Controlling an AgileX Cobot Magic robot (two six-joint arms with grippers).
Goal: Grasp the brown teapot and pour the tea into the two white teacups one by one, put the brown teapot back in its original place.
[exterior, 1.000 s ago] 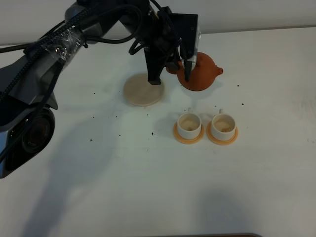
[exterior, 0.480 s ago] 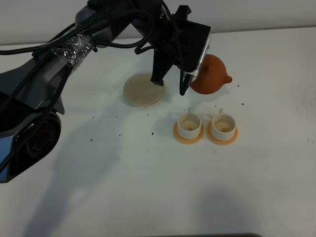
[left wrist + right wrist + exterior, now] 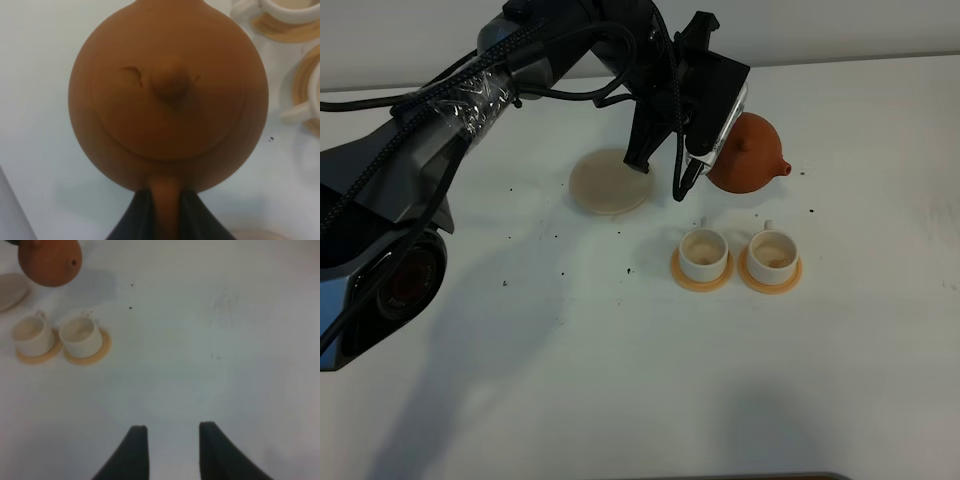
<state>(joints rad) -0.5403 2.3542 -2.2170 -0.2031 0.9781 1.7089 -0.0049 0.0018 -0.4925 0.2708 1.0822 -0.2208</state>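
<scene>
Teapot [image 3: 748, 160]: lifted clear of the table [image 3: 620, 380] and tipped, spout pointing right. It hangs just behind the cups, apparently lining up for a pour.
Left gripper [image 3: 165, 202]: clamped shut on the teapot's handle, which leaves lid and spout free.
Left cup [image 3: 704, 250], right cup [image 3: 772, 249]: side by side, each on an orange coaster [image 3: 701, 285], mouths open upward.
Saucer [image 3: 609, 183]: bare, left of the cups, likely where the teapot goes back.
Right gripper [image 3: 170, 437]: jaws apart, holding nothing, well away from the cups.
</scene>
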